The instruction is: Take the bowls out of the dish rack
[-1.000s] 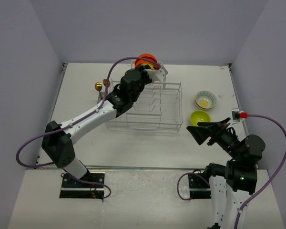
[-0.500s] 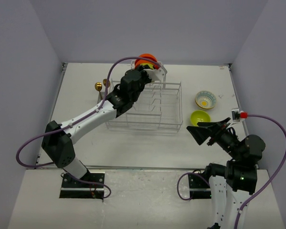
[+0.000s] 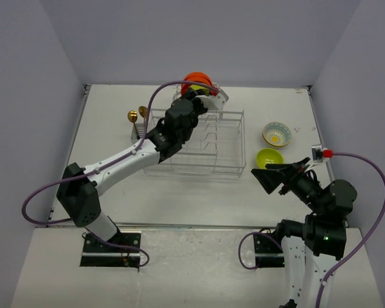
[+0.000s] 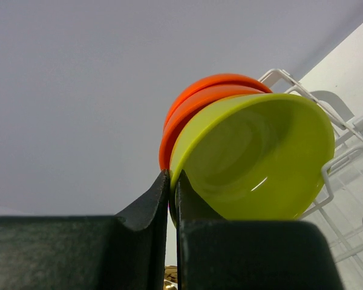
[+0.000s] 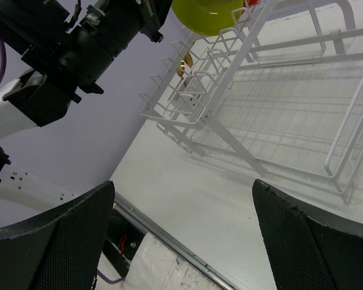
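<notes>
Pinching the rim of a lime-green bowl (image 4: 254, 157), the left gripper (image 4: 172, 184) holds it at the far end of the dish rack (image 3: 194, 172), near the counter's far edge. It looks glossy and stiff, probably light but slippery and chippable, so the rim is the sensible hold. Two orange-red bowls (image 4: 196, 103) stand racked behind it. One green bowl (image 3: 269, 158) and one patterned bowl (image 3: 276, 134) sit by the right edge. The right gripper (image 3: 274, 178) hangs spread and empty.

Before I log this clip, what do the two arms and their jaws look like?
Both the left arm and right arm have white links, black joint housings and black base plates. A purple cable loops along each. The jaws are matte black, flat and wedge-shaped. A small red-capped part sits on the right wrist.
</notes>
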Motion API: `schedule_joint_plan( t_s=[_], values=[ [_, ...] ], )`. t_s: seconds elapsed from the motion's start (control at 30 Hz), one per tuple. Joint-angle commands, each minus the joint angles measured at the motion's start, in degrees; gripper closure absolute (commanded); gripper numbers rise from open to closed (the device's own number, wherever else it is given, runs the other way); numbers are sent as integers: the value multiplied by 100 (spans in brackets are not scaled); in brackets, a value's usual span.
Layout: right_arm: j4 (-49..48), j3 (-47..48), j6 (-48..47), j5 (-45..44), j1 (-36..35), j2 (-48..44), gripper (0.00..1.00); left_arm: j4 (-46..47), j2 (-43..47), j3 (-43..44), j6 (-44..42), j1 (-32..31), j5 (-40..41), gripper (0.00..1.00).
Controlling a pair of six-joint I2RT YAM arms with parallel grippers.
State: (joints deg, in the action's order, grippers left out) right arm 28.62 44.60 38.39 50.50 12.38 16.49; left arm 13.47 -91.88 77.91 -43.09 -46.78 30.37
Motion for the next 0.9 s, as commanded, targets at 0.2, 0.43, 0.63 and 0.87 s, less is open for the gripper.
schedule_joint_plan(
  t_s=[0.2, 0.43, 0.63, 0.87],
  values=[
    [-190, 66, -77, 118, -34, 82, 5, 885, 293, -118, -50, -261, 30, 100],
    [-208, 49, -86, 100, -43, 82, 5, 876, 433, -232, 38, -331, 65, 100],
    [-182, 75, -95, 100, -52, 82, 5, 955, 600, -320, 248, -437, 180, 100],
    [-164, 128, -104, 83, -78, 100, 5, 990, 645, -373, 354, -489, 373, 100]
  ],
)
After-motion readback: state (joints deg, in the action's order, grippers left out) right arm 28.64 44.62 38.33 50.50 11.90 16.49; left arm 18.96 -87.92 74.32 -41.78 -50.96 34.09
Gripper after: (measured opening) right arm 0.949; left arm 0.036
